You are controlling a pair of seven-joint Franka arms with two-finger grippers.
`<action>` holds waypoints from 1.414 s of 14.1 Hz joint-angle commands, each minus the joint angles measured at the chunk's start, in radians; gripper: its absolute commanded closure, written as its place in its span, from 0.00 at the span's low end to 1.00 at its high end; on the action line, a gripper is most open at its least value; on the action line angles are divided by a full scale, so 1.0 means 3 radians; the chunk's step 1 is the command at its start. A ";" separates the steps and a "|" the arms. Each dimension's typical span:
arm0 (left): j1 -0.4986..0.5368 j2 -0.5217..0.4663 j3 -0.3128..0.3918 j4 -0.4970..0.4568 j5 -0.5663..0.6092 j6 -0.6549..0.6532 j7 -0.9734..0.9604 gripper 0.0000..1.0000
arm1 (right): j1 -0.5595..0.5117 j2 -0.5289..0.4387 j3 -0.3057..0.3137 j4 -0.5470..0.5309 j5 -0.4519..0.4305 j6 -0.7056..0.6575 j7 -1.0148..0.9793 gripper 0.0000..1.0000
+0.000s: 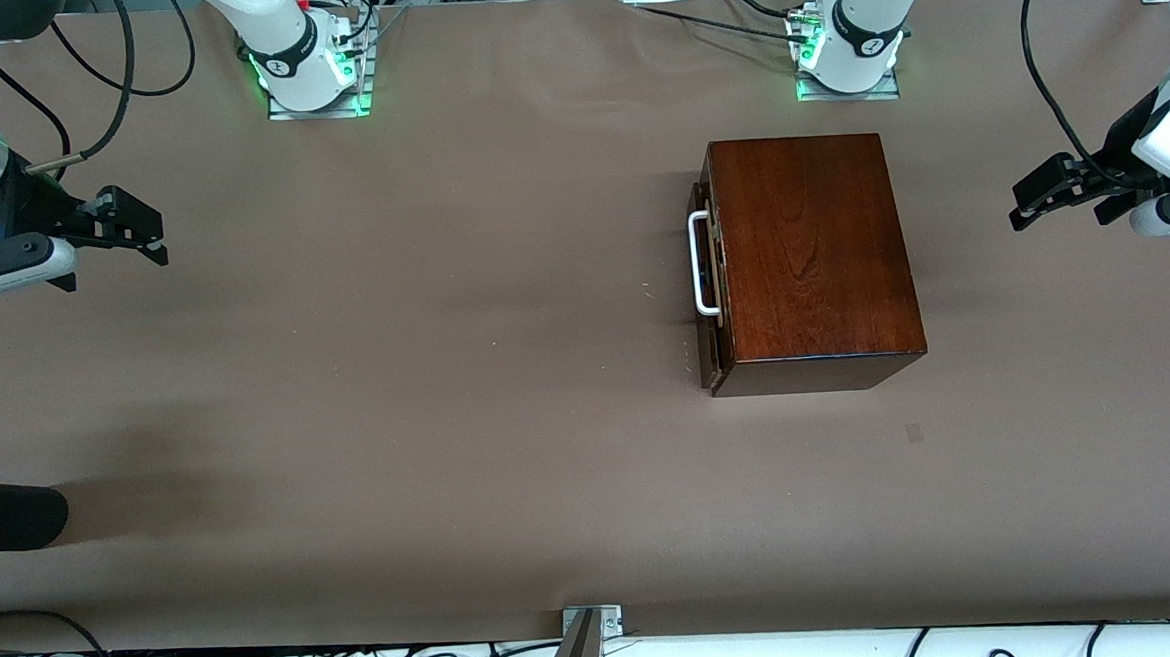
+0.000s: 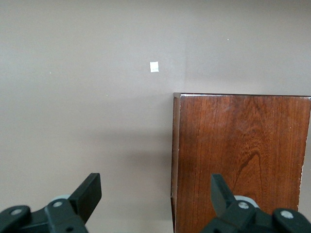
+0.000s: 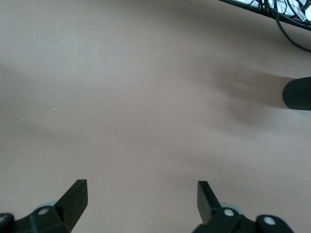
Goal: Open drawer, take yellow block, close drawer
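A: What's the wooden box (image 1: 812,257) like?

B: A glossy, dark reddish-brown rectangular block with visible grain, sitting on the matte brown table cover (image 1: 427,377) toward the left arm's end. Its corners are crisp and its top is flat.

A: And the drawer (image 1: 708,282)?

B: Pushed fully in. Its front faces nine o'clock in the front view and carries a smooth white bar handle (image 1: 702,264), a rounded loop standing off the dark wood. The yellow block isn't visible anywhere.

A: The grippers?

B: The left gripper (image 1: 1044,199) hangs in the air at roughly three o'clock from the box, black angular fingers (image 2: 87,191) spread apart, holding nothing. The right gripper (image 1: 139,232) hovers over bare cover toward the right arm's end, at nine o'clock from the box, released too, fingers (image 3: 75,194) wide.

A: Anything else?

B: A small pale square mark (image 1: 913,432) on the cover near the box, at about five o'clock.
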 commanded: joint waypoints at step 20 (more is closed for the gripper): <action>-0.0313 0.0503 -0.1502 -0.0145 0.0155 0.0188 -0.1504 0.00 | -0.0004 0.0023 0.0010 0.0074 -0.0030 -0.0081 0.0058 0.00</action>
